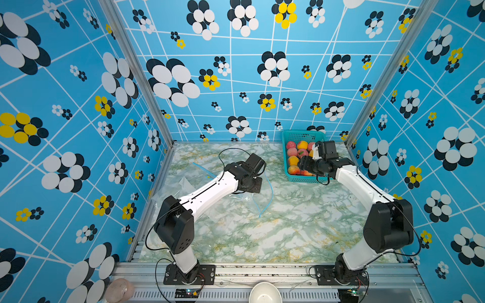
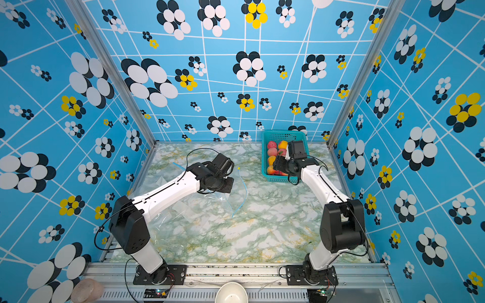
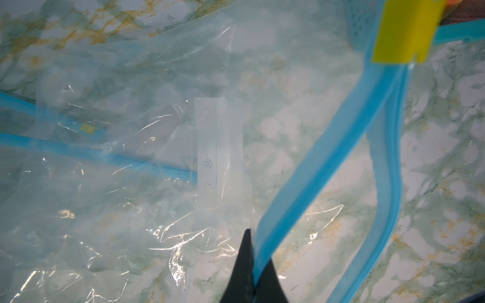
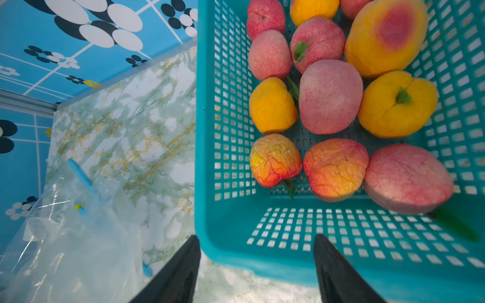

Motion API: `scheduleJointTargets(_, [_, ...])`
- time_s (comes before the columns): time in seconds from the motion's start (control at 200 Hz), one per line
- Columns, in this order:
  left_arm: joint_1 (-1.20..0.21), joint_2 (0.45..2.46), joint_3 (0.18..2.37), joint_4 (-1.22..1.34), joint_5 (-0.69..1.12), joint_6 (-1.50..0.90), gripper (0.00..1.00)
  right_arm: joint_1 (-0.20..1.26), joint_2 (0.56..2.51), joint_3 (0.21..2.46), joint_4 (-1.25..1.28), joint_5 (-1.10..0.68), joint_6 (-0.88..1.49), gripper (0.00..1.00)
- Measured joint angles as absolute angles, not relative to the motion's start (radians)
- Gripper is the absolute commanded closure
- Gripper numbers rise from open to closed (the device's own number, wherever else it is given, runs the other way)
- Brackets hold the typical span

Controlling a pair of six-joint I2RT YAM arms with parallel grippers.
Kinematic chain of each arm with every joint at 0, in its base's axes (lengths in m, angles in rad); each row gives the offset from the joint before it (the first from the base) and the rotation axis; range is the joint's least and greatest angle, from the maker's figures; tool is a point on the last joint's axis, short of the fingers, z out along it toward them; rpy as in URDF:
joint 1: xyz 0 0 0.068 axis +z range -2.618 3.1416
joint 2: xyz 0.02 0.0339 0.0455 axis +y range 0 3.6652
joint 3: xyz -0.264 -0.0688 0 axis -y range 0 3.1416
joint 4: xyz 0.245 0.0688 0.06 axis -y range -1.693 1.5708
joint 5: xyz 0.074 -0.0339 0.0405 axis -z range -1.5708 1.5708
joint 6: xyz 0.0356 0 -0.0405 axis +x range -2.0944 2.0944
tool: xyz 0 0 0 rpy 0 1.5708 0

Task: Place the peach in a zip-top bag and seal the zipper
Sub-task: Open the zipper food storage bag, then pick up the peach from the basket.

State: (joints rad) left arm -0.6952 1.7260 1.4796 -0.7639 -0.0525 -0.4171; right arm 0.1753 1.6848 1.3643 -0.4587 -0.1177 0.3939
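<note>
Blue flower-print walls [image 1: 236,78] close in a green marbled table [image 1: 288,230]. The left tool [image 3: 256,251] is clenched on the blue zipper strip [image 3: 315,162] of the clear zip-top bag [image 3: 131,183], holding that edge up while the rest of the bag lies crumpled toward the table's left edge. A yellow slider [image 3: 406,31] sits further along the strip. The right tool [image 4: 256,237] hangs with jaws spread and empty over the near wall of the teal basket [image 4: 288,236] at the table's far right corner, where the peaches [image 4: 330,97] lie heaped.
</note>
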Motion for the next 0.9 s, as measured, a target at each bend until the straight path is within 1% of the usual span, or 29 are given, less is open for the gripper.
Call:
scheduleJointTargets(0.14, [-0.693,1.765,1.514,-0.764,-0.036,-0.416,1.0,0.175,1.827,1.511,-0.536,-0.117,0.329,0.29])
scheduleJointTargets(0.4, [-0.693,1.809,1.565,-0.765,-0.007,-0.402,1.0,0.175,1.997,1.668,-0.627,-0.086,0.261,0.3])
scheduleJointTargets(0.695, [-0.693,1.812,1.567,-0.765,0.008,-0.398,1.0,0.175,2.071,1.731,-0.639,-0.056,0.238,0.29])
scheduleJointTargets(0.9, [-0.693,1.812,1.567,-0.769,0.012,-0.398,1.0,0.175,2.146,1.84,-0.614,-0.037,0.22,0.29])
